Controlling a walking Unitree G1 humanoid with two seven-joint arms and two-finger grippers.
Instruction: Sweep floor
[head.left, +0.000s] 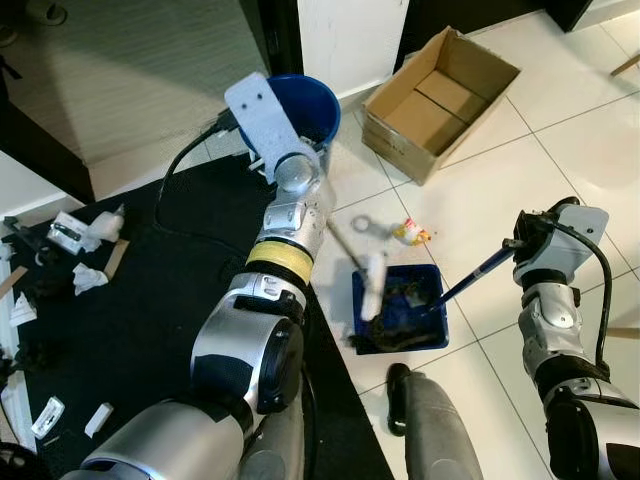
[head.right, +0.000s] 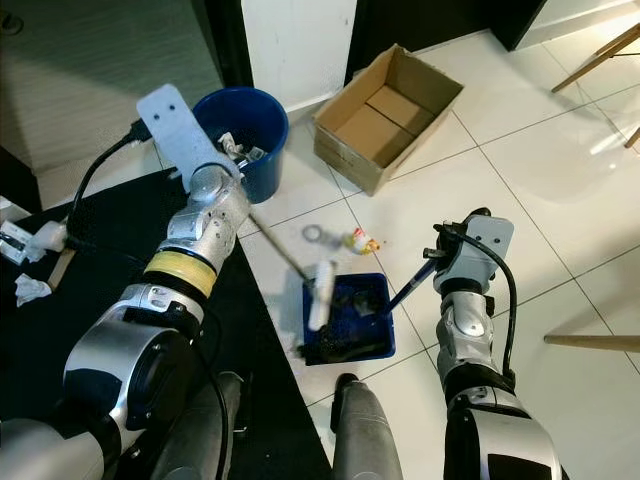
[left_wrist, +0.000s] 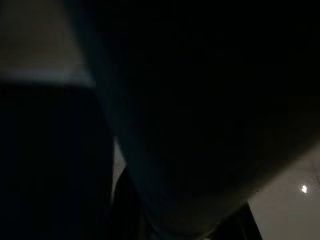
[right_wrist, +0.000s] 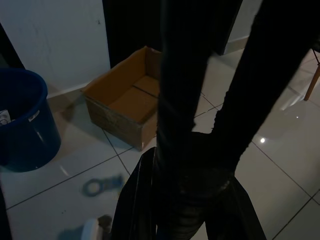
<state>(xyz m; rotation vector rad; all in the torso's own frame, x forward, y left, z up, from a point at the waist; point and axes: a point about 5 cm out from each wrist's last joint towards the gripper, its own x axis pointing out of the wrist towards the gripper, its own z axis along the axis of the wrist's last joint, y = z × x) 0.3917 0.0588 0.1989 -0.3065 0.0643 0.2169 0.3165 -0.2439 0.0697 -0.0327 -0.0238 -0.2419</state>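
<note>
A blue dustpan (head.left: 402, 306) lies flat on the white tiles, dark debris in it. Its blue handle (head.left: 478, 272) rises to my right gripper (head.left: 512, 248), which is shut on it; the black fingers (right_wrist: 177, 75) show in the right wrist view. A broom with a thin stick (head.right: 280, 250) and white head (head.left: 372, 285) leans into the pan's near-left corner. The stick runs up under my left gripper (head.right: 232, 200) beside the blue bucket (head.left: 305, 108), which grips it. A yellow-red wrapper (head.left: 412, 232) and a grey ring (head.left: 362, 225) lie just beyond the pan.
An open cardboard box (head.left: 440, 90) stands behind the pan by the white wall. The bucket holds rubbish. A black mat (head.left: 150, 290) at left carries several paper scraps (head.left: 88, 277). Wooden chair legs (head.right: 592, 342) reach in at right. My own legs (head.left: 430, 420) stand close below.
</note>
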